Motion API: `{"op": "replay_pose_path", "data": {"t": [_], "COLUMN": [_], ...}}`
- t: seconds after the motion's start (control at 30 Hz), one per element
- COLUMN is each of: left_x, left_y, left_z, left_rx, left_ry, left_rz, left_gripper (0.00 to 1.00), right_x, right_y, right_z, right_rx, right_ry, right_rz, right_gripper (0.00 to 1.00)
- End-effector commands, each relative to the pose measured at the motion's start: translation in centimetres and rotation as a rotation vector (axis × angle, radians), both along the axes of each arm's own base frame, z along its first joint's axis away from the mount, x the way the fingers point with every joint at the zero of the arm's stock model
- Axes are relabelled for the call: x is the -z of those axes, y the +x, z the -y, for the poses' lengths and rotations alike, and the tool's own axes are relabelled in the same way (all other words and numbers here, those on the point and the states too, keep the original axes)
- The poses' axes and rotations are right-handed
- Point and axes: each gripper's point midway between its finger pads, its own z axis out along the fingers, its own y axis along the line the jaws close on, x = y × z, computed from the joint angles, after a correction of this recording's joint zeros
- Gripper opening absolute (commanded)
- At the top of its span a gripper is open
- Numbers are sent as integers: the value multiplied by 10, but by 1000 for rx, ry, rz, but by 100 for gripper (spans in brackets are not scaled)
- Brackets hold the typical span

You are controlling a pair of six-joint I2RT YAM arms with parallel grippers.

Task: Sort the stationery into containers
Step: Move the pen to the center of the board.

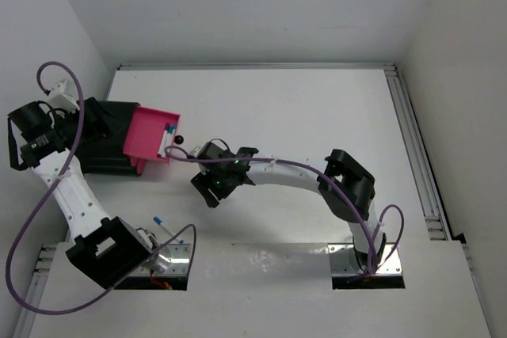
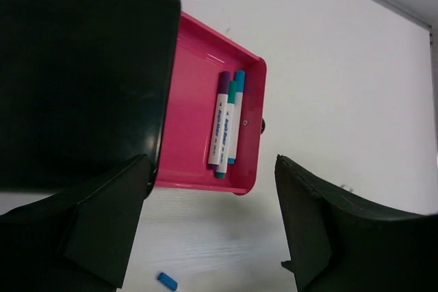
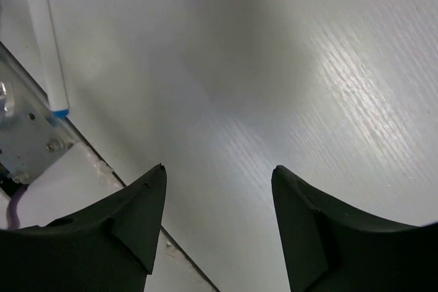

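Pink tray with three pens lies just ahead of the left hand, spread apart and empty

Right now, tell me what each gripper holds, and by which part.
Nothing is held: the left gripper and the right gripper both stand open and empty.

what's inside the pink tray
Three white pens, capped purple, green and blue, lie side by side in the pink tray. The black box hides one edge of the tray.
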Motion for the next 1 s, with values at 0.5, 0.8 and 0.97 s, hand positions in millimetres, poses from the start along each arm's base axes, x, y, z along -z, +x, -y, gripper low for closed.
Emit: {"op": "replay_pose_path", "data": {"t": [0.5, 0.8, 0.97], "left_x": [-53, -70, -70], "left_y": [-25, -31, -25], "left_z": [-31, -26, -31], "left_rx": [64, 94, 82], "left_ry": [-82, -60, -105], "left_rz": [120, 127, 147], "left_gripper": [78, 78, 78], "right_x": [-19, -1, 13], "right_y": [-58, -76, -85], "right_z": [-130, -149, -151], "right_rx": [-107, -133, -150], "right_ry": [296, 298, 280], "right_rz": [203, 133, 97], "right_gripper": [54, 54, 57]}}
